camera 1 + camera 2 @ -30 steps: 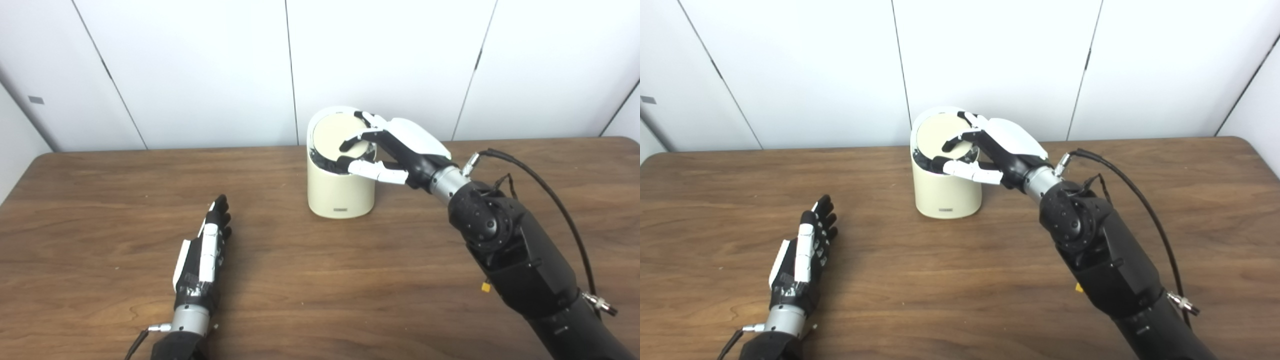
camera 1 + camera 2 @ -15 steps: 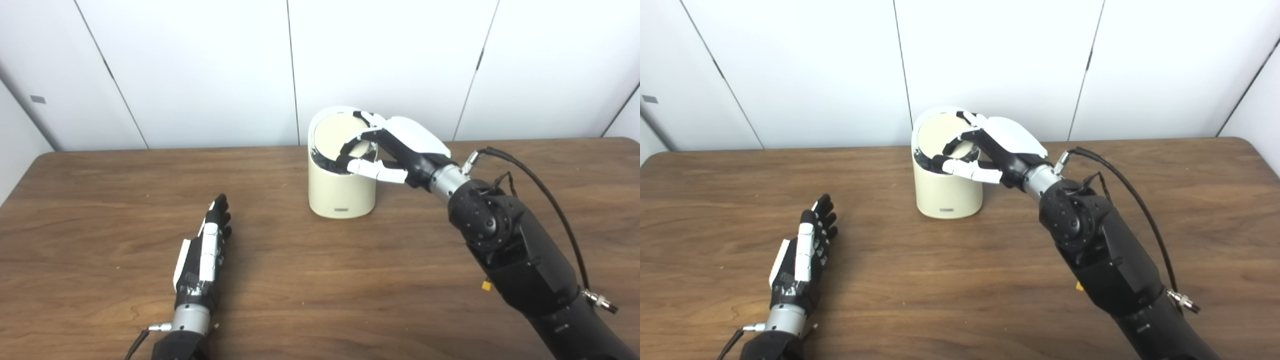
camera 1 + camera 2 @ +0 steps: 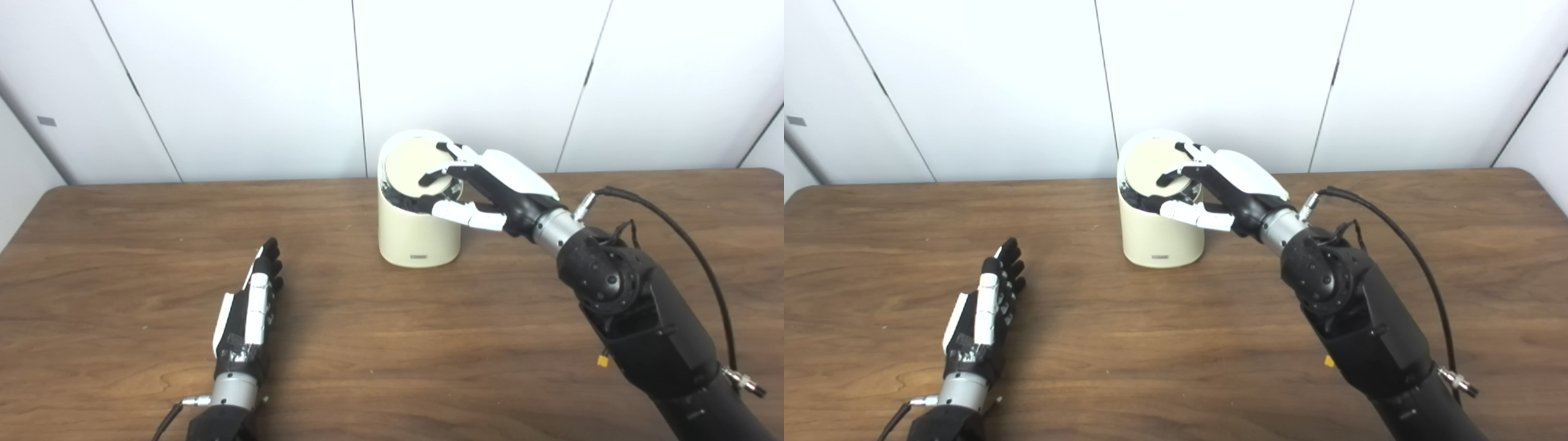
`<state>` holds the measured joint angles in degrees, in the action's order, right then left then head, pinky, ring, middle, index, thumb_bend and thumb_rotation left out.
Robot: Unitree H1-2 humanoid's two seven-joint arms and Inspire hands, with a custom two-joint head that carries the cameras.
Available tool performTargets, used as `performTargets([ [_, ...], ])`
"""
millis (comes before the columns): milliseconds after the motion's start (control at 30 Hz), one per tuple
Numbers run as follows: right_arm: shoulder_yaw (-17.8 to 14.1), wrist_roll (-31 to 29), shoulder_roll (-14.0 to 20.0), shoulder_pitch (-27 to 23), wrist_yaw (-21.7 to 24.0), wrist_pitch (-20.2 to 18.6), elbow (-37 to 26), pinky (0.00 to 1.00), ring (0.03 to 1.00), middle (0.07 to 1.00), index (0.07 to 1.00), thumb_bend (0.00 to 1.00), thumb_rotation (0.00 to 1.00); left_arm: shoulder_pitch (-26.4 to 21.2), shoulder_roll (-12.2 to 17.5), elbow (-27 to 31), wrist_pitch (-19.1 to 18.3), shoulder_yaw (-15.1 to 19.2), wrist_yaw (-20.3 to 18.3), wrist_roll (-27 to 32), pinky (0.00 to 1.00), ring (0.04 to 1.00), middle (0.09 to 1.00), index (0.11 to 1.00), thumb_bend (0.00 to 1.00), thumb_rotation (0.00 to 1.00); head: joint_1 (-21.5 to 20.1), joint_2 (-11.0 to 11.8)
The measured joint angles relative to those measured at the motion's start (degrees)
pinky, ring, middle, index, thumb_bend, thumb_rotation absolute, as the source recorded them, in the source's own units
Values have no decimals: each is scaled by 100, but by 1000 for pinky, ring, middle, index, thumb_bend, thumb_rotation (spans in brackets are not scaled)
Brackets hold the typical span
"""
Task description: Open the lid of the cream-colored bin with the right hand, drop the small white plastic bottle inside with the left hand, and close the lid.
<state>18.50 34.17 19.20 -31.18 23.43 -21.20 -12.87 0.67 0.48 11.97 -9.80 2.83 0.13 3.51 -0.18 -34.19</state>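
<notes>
- right hand [image 3: 484, 184] fingers spread, resting on bin [image 3: 418, 236] lid [image 3: 411, 168], frame centre
- left hand [image 3: 248, 315] flat, empty, lower left
- bottle not visible
- risk: sideways push could shift the bin

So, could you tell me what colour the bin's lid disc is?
Cream, like the bin body; the lid shows best in the left eye view.

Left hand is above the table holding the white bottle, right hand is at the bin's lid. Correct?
Not quite. The left hand is held above the table but holds nothing; the left eye view shows no bottle anywhere. The right hand is indeed at the bin's lid.
</notes>
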Motion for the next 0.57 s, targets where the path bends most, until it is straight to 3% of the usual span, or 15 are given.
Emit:
performTargets([
  [267, -441, -151, -8, 215, 23, -315, -523, 1000, 1000, 1000, 825, 515, 1000, -14, -10, 0, 2, 7, -2, 3, 1000, 1000, 1000, 1000, 627, 1000, 9, -9],
  [433, -852, -399, -22, 732, -97, -356, -721, 940, 1000, 1000, 905, 514, 1000, -16, -4, -4, 3, 11, -5, -1, 1000, 1000, 1000, 1000, 632, 1000, 18, -18],
  [567, -1190, -624, -21, 1222, -277, -352, -723, 957, 1000, 1000, 930, 535, 1000, -17, 1, -4, 4, 29, -5, -10, 1000, 1000, 1000, 1000, 625, 1000, 18, -26],
])
